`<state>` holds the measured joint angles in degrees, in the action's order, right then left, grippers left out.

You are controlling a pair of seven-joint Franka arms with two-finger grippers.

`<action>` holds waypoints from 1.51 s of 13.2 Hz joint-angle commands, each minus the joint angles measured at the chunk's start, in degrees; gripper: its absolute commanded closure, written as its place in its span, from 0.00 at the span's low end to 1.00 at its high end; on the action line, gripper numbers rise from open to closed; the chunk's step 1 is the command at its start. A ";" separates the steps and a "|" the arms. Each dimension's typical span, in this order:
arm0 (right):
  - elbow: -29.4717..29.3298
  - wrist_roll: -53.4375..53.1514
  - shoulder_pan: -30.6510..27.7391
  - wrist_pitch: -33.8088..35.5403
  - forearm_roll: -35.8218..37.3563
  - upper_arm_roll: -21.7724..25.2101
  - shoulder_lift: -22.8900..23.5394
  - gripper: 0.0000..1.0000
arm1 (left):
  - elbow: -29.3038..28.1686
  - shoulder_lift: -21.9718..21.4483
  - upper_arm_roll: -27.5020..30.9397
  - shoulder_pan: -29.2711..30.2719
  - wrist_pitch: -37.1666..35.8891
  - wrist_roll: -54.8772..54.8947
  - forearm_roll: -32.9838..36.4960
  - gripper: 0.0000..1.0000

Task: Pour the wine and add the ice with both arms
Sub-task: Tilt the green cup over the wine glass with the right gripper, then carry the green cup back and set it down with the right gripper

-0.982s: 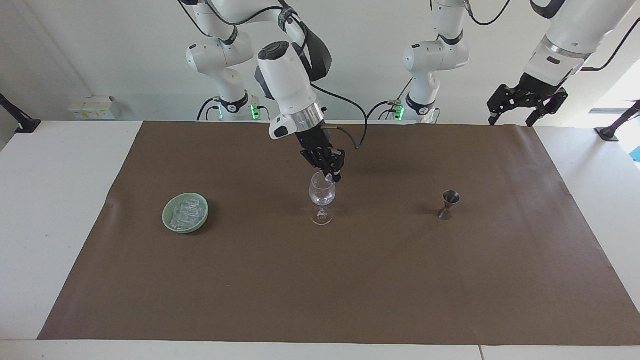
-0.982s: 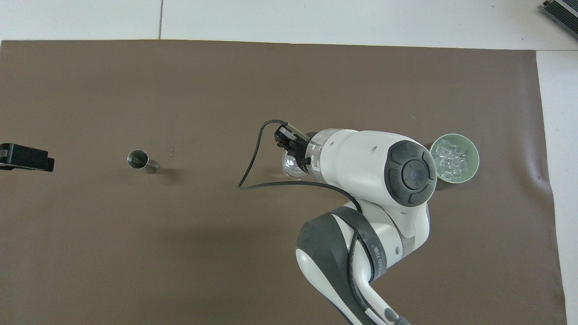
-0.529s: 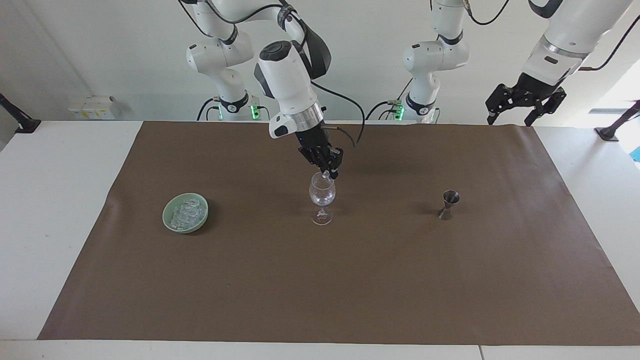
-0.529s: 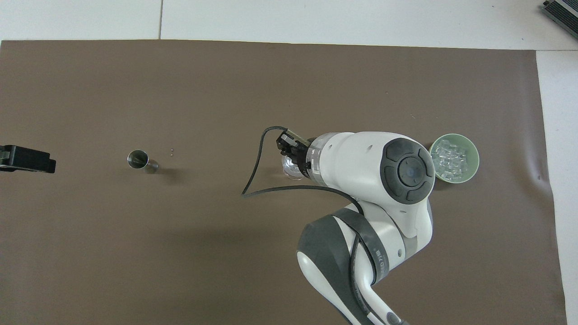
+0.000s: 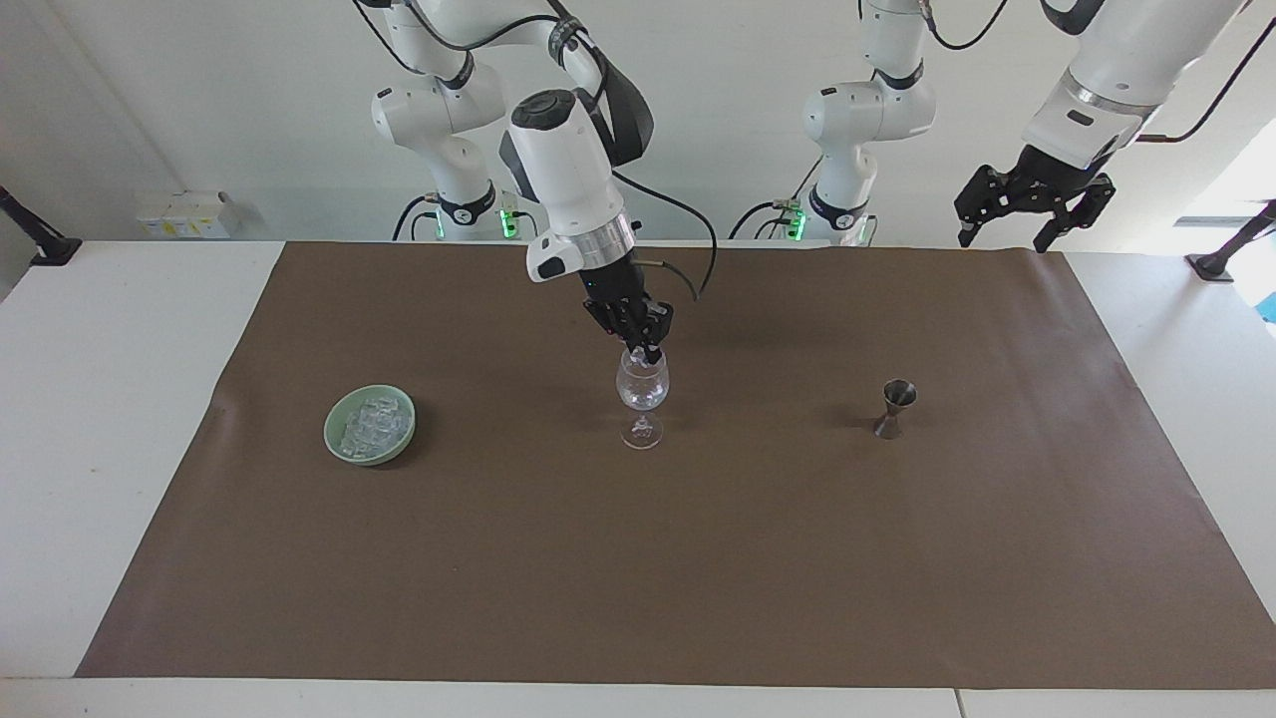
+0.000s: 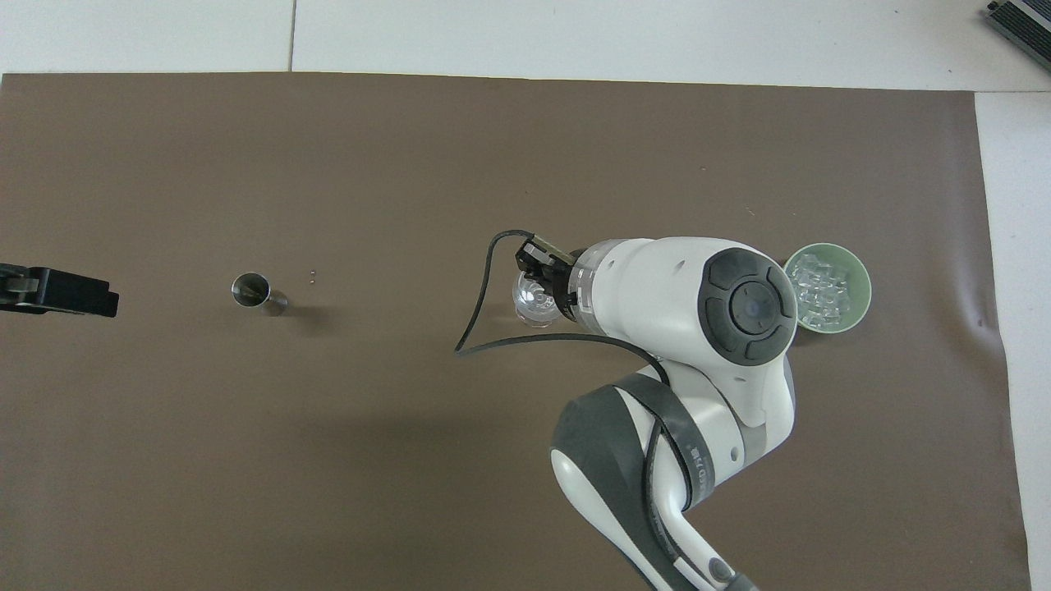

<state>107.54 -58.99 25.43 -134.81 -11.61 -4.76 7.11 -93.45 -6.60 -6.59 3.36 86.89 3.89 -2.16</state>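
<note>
Glassy ice (image 5: 371, 424) heaped in bowl (image 5: 337, 446)

no readable text, no labels, no numbers

A brown mat (image 5: 698, 558) is being carried by the white table (image 5: 120, 399), most of whose top is being covered by it. White strips of the table are being left bare around the mat. One small white box is being kept near the mat's corner at the right arm's end, nearer to the robots than the mat.
</note>
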 commanded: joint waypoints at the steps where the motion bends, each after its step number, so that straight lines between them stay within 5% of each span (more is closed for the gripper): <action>1: 1.36 1.07 -1.18 -0.36 0.80 -0.60 -1.57 0.85 | -1.65 -1.49 0.61 0.16 -0.41 0.77 -0.21 0.00; 5: 0.83 0.98 -1.26 -0.63 0.80 -0.60 -1.22 0.50 | -1.48 -1.14 0.61 -0.01 1.85 1.38 0.14 0.00; 14: -0.58 3.69 -3.36 0.16 2.20 -0.08 -2.18 0.47 | -3.23 -1.40 0.26 -0.54 1.70 0.85 1.81 0.00; 15: -0.49 5.62 -4.24 0.95 3.08 0.01 -3.40 0.40 | -3.23 -1.40 0.34 -0.54 1.70 0.85 1.81 0.00; 17: -0.49 10.27 -7.49 6.03 4.14 0.01 -5.87 0.00 | -3.23 -1.49 0.35 -0.02 1.70 0.85 1.81 0.00; 20: -0.58 17.30 -11.53 11.48 8.87 0.10 -8.24 0.00 | -3.23 -1.40 0.43 -0.02 1.79 0.85 1.81 0.00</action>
<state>106.46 -45.53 16.14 -126.04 -5.53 -4.17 0.70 -94.94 -6.60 -6.29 3.38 87.45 4.45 -1.23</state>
